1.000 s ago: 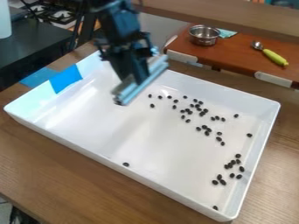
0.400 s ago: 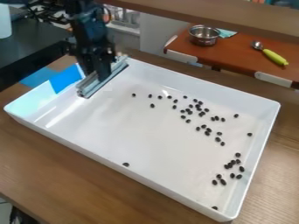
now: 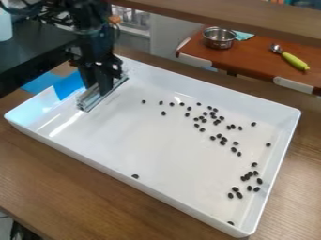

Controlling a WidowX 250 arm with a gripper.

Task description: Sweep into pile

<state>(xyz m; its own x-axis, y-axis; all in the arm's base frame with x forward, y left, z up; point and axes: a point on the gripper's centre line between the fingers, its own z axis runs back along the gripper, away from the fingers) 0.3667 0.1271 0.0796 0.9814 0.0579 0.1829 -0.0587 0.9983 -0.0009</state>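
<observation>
A: What's standing around the job?

B: A white tray [image 3: 94, 158] on a wooden worktop [image 3: 75, 192], its raised walls on every side. Blue tape [image 3: 69, 85] covers part of the wall at the upper left, just beside the arm, and a blue patch [image 3: 37, 83] lies outside the tray there

A: And further off?

B: A dark counter [image 3: 28, 54] at the upper left, and a wooden shelf [image 3: 219, 14] across the top. Beyond the tray's far wall is a red-brown table [image 3: 251, 58] with a steel pot [image 3: 219, 39], a pale green cloth [image 3: 244, 35] beside it, and a yellow-handled spoon [image 3: 294, 62]

A: Where's the pincer [image 3: 104, 87], and what's it doing?

B: Over the tray's upper-left end, clenched on a silvery bar [image 3: 91, 100] that slants across beneath it. The wall is close by on the outer side; whether the bar touches the tray's floor, I can't tell

A: And the small dark pieces [image 3: 224, 143]?

B: Scattered inside the tray, to the right of the pincer and bar, well apart from both. Most make a loose band from the upper middle down to the right wall, one sits by the near wall, and another is at the bottom corner
</observation>
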